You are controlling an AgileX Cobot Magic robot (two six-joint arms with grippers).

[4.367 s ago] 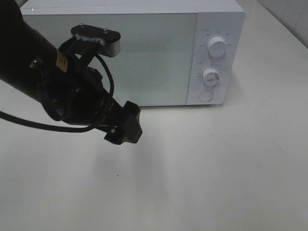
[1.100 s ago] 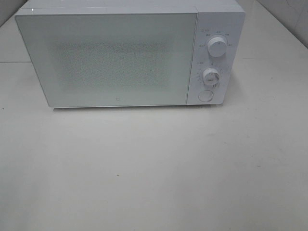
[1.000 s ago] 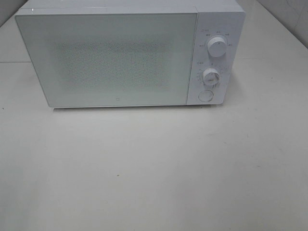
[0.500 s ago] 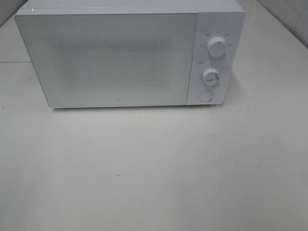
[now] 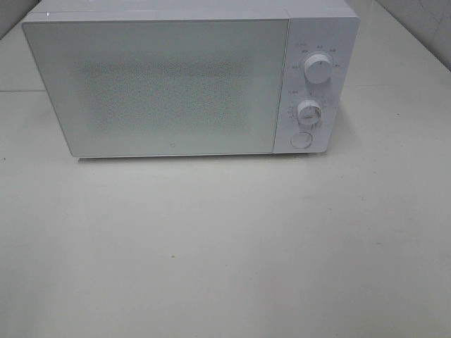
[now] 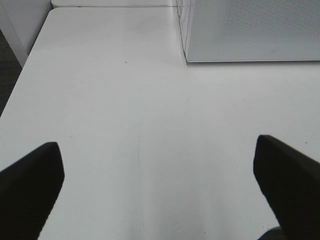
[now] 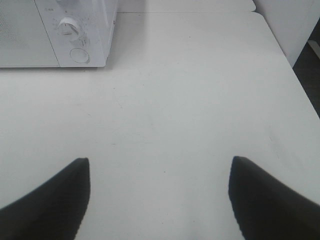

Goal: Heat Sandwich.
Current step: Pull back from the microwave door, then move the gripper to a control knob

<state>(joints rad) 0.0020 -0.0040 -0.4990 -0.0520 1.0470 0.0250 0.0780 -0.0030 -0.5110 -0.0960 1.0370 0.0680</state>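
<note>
Now our left claw (image 6: 157, 147) and right claw (image 7: 160, 164) hang released before the shut microwave (image 5: 162, 84); no sandwich shows, so we judge turning its dial (image 5: 309, 113) comes next.

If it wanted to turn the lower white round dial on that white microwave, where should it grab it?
Probably by its round rim, coming straight at the front panel. The lower white round dial sticks out from the front face of the white microwave, so a grip can close across it from both sides.
</note>
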